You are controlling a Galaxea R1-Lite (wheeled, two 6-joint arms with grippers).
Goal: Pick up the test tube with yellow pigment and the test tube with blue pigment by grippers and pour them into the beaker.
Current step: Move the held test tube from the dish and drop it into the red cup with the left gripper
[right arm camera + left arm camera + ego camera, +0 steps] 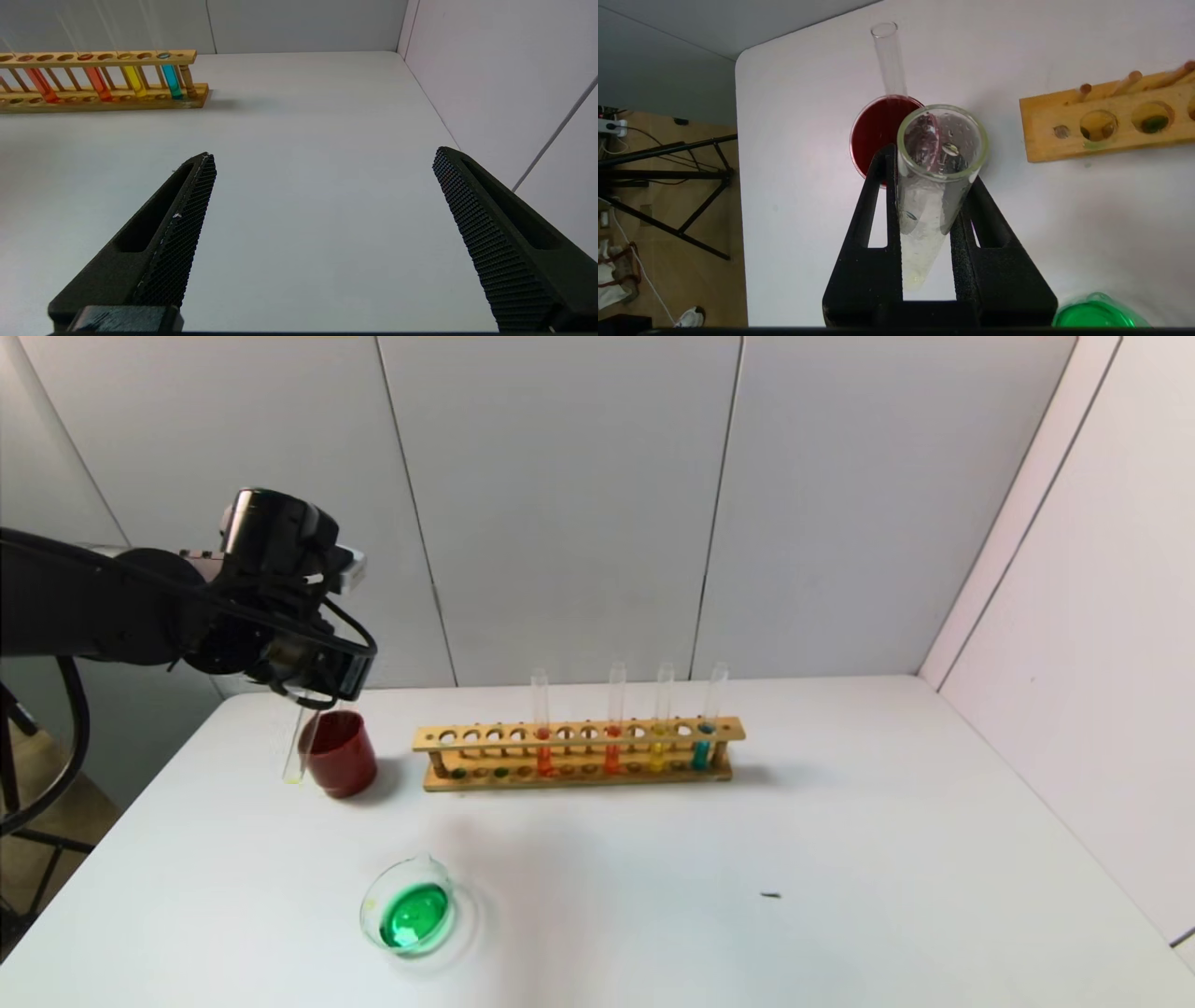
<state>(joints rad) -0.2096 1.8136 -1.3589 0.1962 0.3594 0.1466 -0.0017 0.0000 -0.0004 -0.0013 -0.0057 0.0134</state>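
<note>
gripping a nearly empty test tube (931,196) with a yellowish trace, the left end effector (924,224) hangs above the dark-red cup (338,752). green liquid fills the beaker (411,915) on the bench (840,859); the right end effector (322,233) gapes idle, blue tube (702,747) racked.

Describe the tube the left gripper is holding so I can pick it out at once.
Start at the wooden rack and look left to the dark-red cup. Just beside it, off the table, hangs the test tube with yellow pigment, clamped in the left gripper. Unlike the racked tubes, it is almost empty, with only a yellowish trace at its bottom.
</note>
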